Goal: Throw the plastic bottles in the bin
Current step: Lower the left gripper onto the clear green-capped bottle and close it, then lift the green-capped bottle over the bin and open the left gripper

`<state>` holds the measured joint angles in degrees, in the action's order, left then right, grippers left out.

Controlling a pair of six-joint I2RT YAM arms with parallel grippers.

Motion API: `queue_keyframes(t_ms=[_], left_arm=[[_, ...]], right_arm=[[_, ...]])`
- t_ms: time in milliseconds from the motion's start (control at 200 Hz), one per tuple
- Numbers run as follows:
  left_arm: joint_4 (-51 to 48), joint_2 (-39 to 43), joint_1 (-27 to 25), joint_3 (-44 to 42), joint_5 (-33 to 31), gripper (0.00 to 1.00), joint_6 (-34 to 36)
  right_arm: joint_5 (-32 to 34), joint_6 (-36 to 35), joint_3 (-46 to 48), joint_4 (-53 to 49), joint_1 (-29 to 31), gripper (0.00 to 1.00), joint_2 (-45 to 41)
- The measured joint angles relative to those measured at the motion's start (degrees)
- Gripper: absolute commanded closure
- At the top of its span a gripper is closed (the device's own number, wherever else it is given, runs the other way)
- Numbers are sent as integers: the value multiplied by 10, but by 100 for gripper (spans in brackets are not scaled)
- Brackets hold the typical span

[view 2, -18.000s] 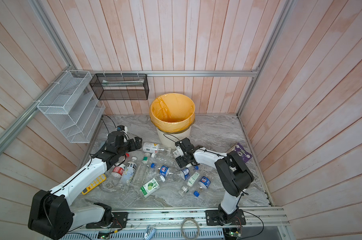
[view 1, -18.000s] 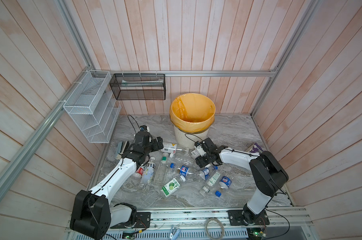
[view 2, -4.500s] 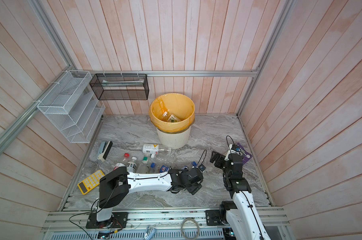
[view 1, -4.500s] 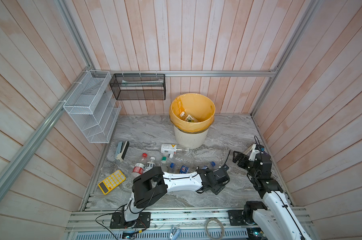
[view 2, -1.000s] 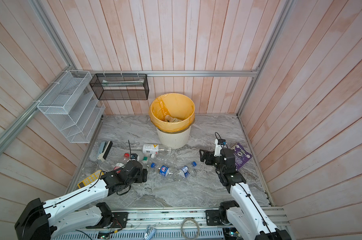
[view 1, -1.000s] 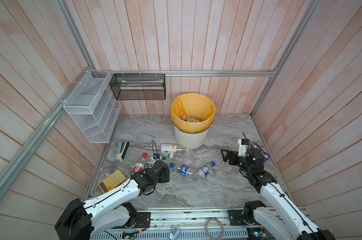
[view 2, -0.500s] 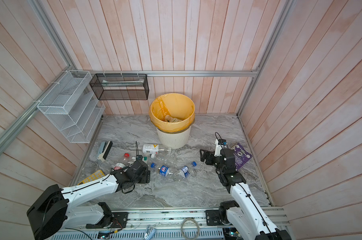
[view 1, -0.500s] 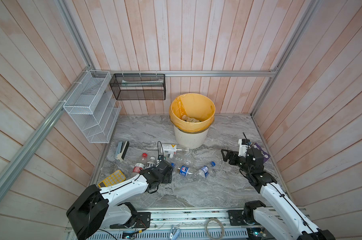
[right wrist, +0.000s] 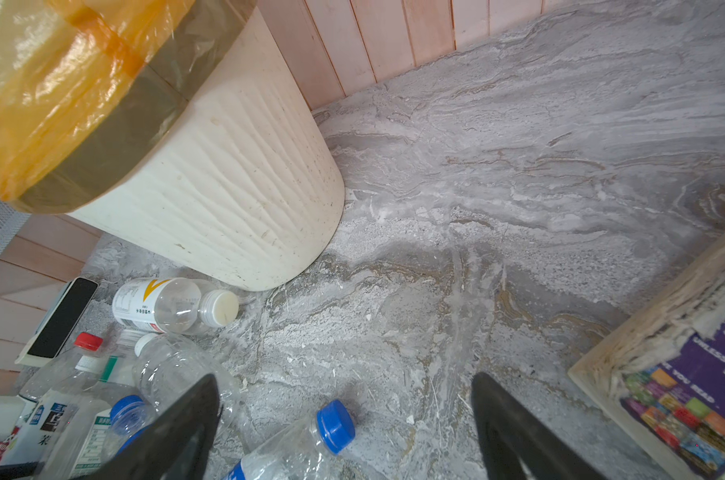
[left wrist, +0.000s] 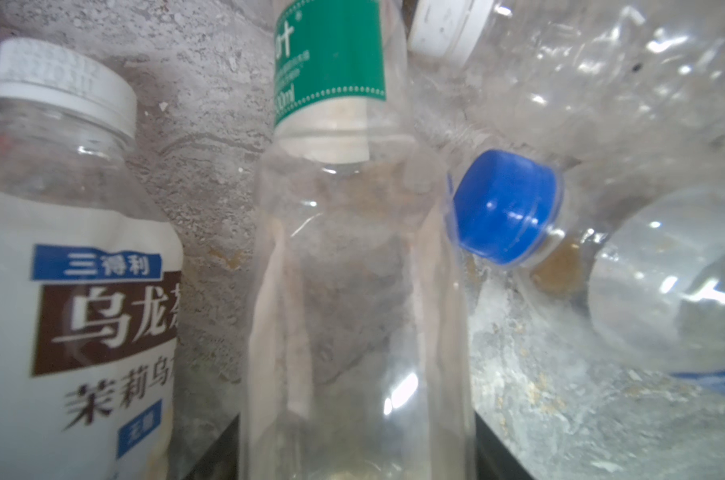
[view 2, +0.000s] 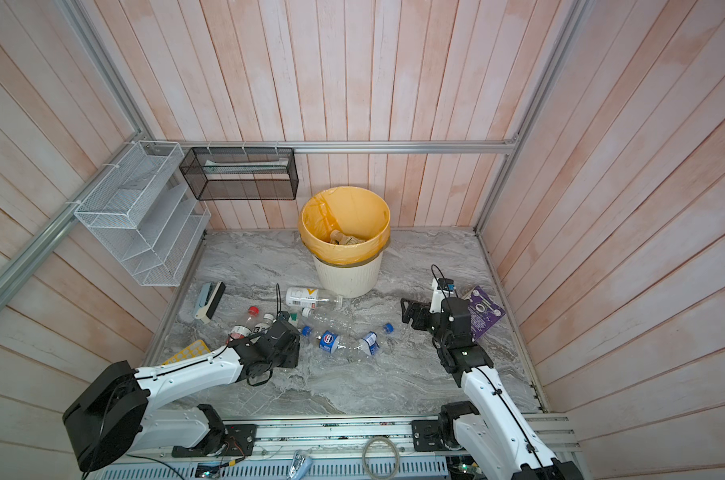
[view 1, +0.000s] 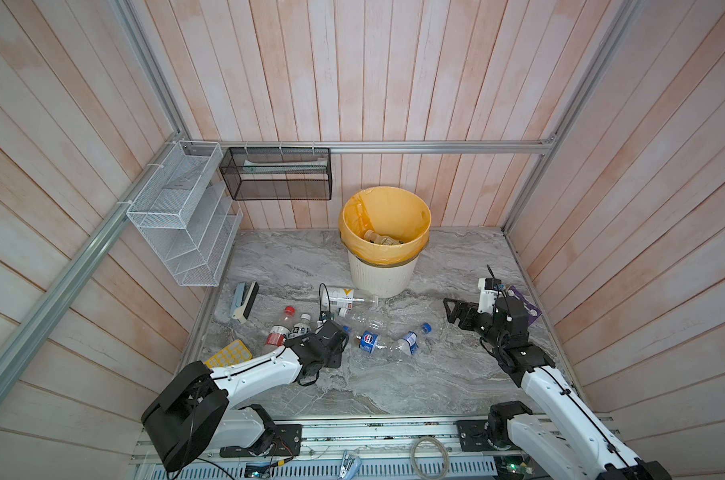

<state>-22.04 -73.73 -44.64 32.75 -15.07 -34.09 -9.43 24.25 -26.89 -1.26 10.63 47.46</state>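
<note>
Several plastic bottles lie on the marble floor in front of the bin (view 1: 383, 272) (view 2: 346, 276), which holds a few bottles in its yellow bag. My left gripper (view 1: 331, 332) (view 2: 289, 328) is low among them. In the left wrist view its dark fingers (left wrist: 211, 457) press both sides of a clear bottle with a green label (left wrist: 352, 291). Beside it lie a white-capped tea bottle (left wrist: 61, 291) and a blue-capped bottle (left wrist: 506, 208). My right gripper (view 1: 452, 311) (right wrist: 344, 378) stands open over the floor near another blue-capped bottle (right wrist: 307, 444), apart from it.
A white bottle with a yellow mark (view 1: 340, 296) lies at the bin's foot. A yellow calculator (view 1: 228, 353) and a grey-black stapler (view 1: 242, 299) sit at the left, a purple book (view 1: 523, 305) at the right. A white wire rack (view 1: 182, 220) and black mesh basket (view 1: 277, 178) hang on the walls.
My left gripper has pushed forward into the cluster of bottles and its jaws have closed in on the green-label bottle. The right arm has hardly moved.
</note>
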Motion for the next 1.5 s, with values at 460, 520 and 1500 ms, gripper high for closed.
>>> queue_keyframes(t_ms=[460,520,1500], left_arm=[[-42,233,-15,0,-6,44,-37],[-37,269,-22,0,-12,46,-32],[45,-263,87,725,140,0,232]], right_arm=[[6,1,0,0,0,5,-1],[8,2,0,0,0,5,-1],[7,13,17,-2,1,4,-58]])
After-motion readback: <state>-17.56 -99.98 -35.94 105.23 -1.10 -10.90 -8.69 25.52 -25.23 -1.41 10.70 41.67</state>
